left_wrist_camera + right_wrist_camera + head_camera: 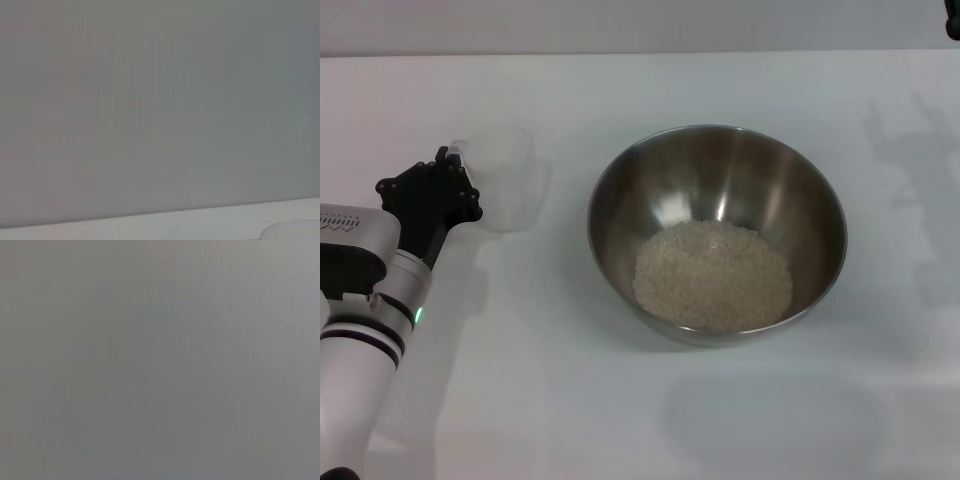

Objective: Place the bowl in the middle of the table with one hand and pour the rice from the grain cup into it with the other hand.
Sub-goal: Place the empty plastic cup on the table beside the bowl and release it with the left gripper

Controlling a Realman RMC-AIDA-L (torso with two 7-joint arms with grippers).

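Right of frame centre in the head view: the bowl (717,232), steel, upright on the table (620,400), holding the rice (713,275) as a pale heap low in its near half. At centre left: the grain cup (502,178), clear plastic, upright on the table, looking empty, well apart from the bowl. Just left of the cup, touching its side: the left gripper (448,185), black, on a white arm with a green light; closed on the cup. Top right corner: a dark sliver of the right gripper (952,20), cut off by the frame edge, state unreadable. Left wrist view: grey blank, pale strip of table (150,225) along the bottom edge. Right wrist view: plain grey only.
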